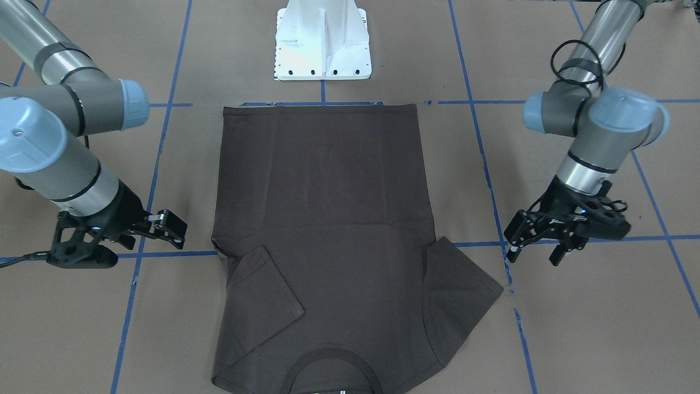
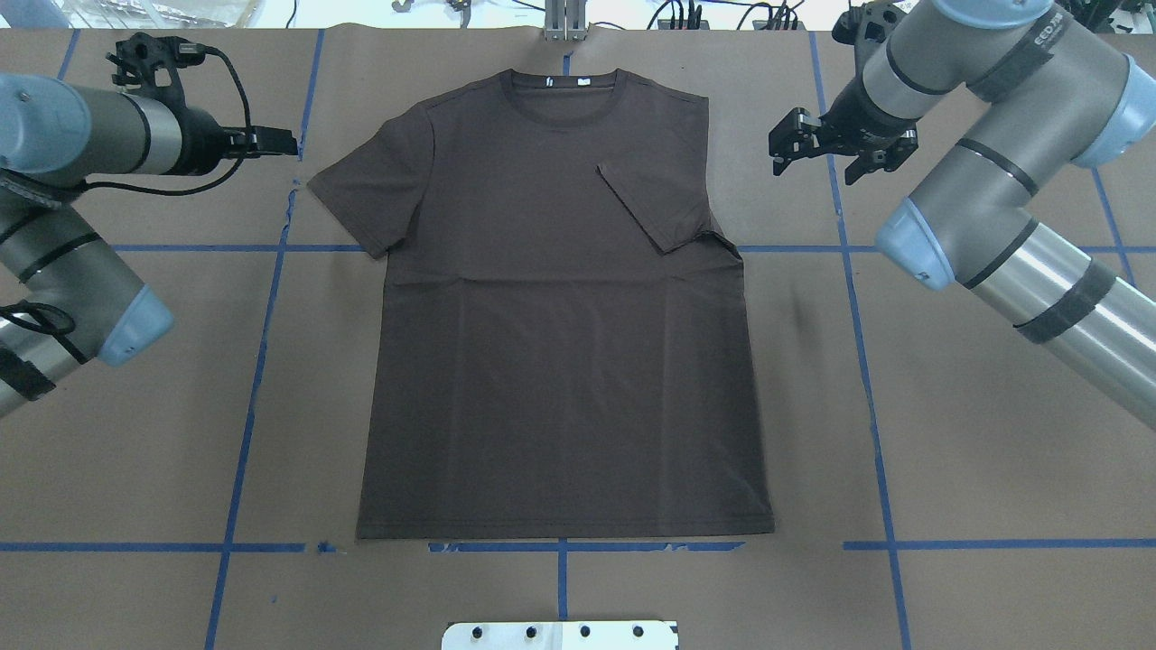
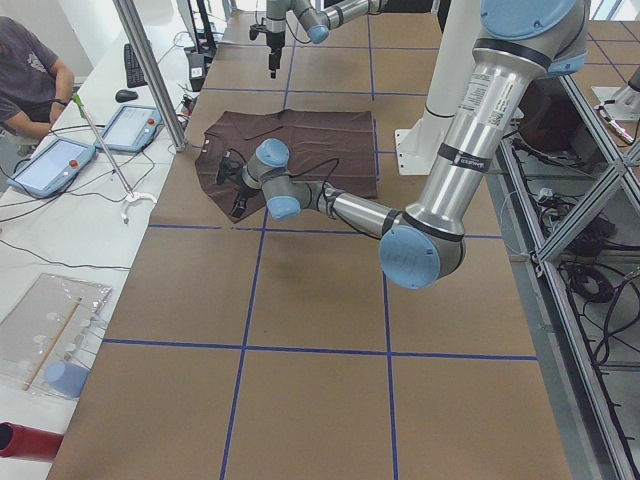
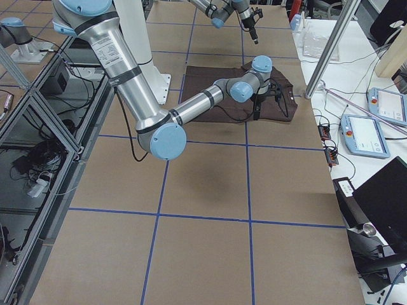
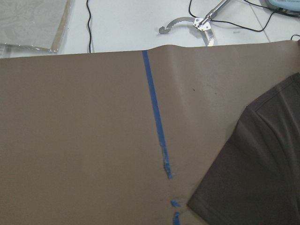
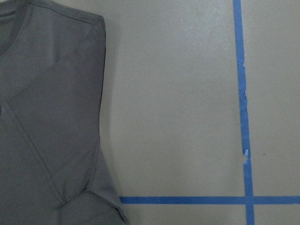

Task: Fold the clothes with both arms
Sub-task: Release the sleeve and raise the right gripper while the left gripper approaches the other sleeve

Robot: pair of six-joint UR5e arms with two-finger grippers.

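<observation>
The dark brown-grey T-shirt (image 2: 560, 343) lies flat on the brown table, with its collar (image 2: 564, 83) at the far edge. In the overhead view its left sleeve (image 2: 366, 185) is spread out and its right sleeve (image 2: 655, 203) is folded in over the chest. My left gripper (image 2: 284, 143) hovers open and empty just outside the spread sleeve; it also shows in the front view (image 1: 538, 249). My right gripper (image 2: 813, 162) is open and empty beside the folded-sleeve shoulder. The left wrist view shows the sleeve's hem (image 5: 253, 168); the right wrist view shows the shoulder edge (image 6: 70, 117).
The white pedestal base (image 1: 322, 44) stands at the near edge by the shirt's hem. Blue tape lines (image 2: 262, 361) grid the table. An operator (image 3: 30, 75) sits at a side bench with teach pendants (image 3: 50, 165) and cables beyond the far table edge.
</observation>
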